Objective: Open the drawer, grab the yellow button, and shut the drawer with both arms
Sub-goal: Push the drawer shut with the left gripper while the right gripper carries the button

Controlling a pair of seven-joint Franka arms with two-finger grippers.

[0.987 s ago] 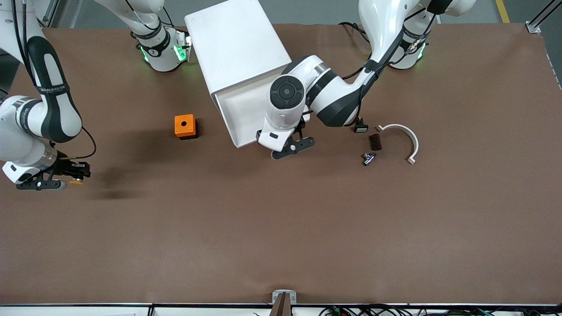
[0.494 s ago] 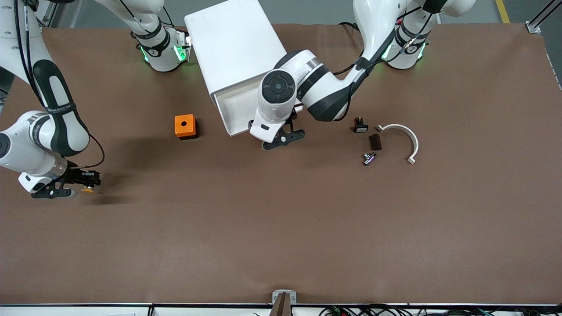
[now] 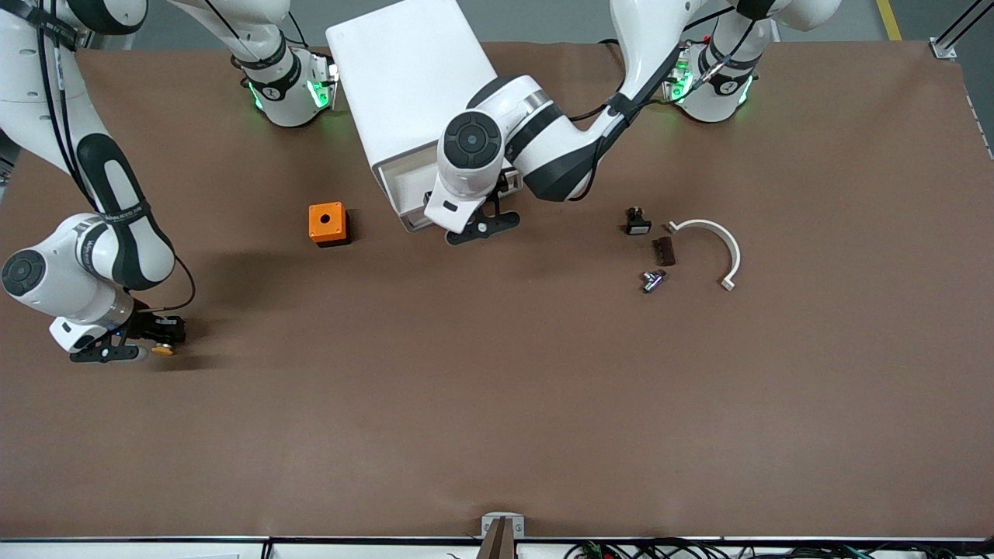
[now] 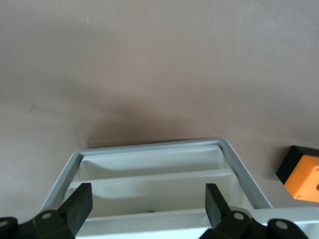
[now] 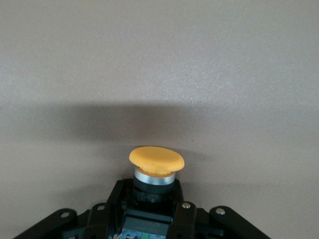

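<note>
My right gripper (image 3: 159, 341) is shut on the button (image 3: 162, 350) and holds it low over the table at the right arm's end; its orange-yellow cap (image 5: 156, 159) points away from the fingers (image 5: 112, 211), which clamp its black body. The white drawer (image 3: 409, 203) sticks a little way out of the white cabinet (image 3: 411, 74). My left gripper (image 3: 477, 221) is at the drawer's front edge, open, with one finger (image 4: 79, 204) at each end of the drawer's front (image 4: 149, 191).
An orange cube with a round hole (image 3: 327, 223) sits beside the drawer toward the right arm's end. A small black part (image 3: 637, 223), a dark block (image 3: 663, 251), a metal piece (image 3: 652, 279) and a white curved bracket (image 3: 718, 244) lie toward the left arm's end.
The left gripper has pushed the drawer most of the way into the cabinet. The right gripper has moved nearer to the front camera and down with the button.
</note>
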